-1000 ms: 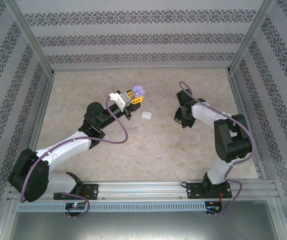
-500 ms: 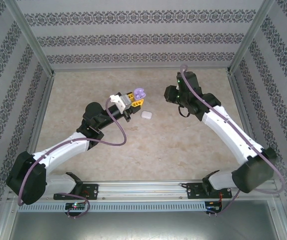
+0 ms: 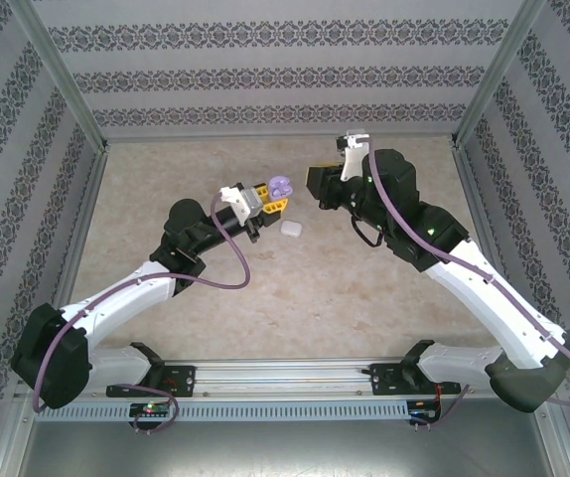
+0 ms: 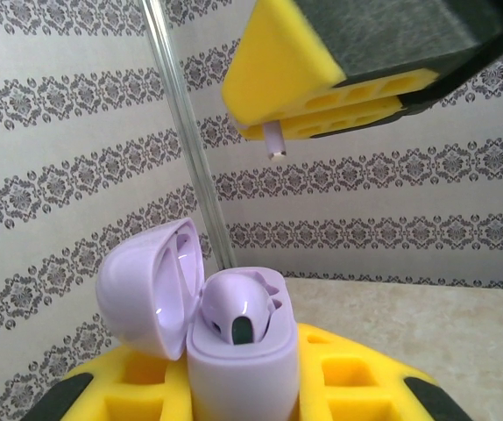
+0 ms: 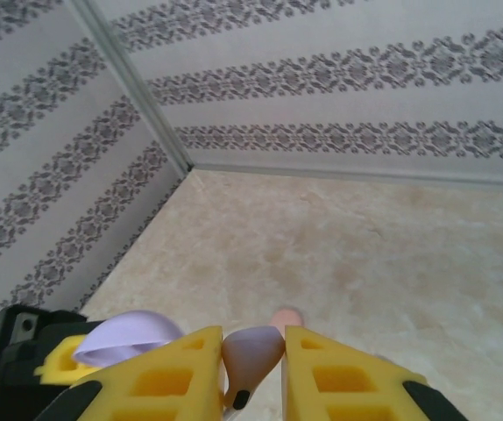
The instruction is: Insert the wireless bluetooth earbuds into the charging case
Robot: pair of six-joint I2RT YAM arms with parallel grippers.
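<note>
My left gripper [image 4: 243, 390] is shut on the pale purple charging case [image 4: 241, 364], held upright with its lid [image 4: 145, 289] open to the left. One pale purple earbud [image 4: 234, 309] sits in the case. Above it hangs my right gripper [image 4: 322, 83], with an earbud stem [image 4: 274, 140] poking out below its fingers. In the right wrist view the right gripper [image 5: 253, 351] is shut on that second pale purple earbud [image 5: 253, 349], with the case lid [image 5: 124, 333] at lower left. From above, the case [image 3: 279, 187] is a short gap left of the right gripper [image 3: 312, 187].
A small white case [image 3: 291, 228] lies shut on the table just below and right of the held case. Patterned walls and metal posts [image 3: 86, 129] enclose the beige table [image 3: 315, 288].
The right arm has swung from the right side and stretched out to the left, bringing its gripper close to the held case. The left gripper has barely shifted.
</note>
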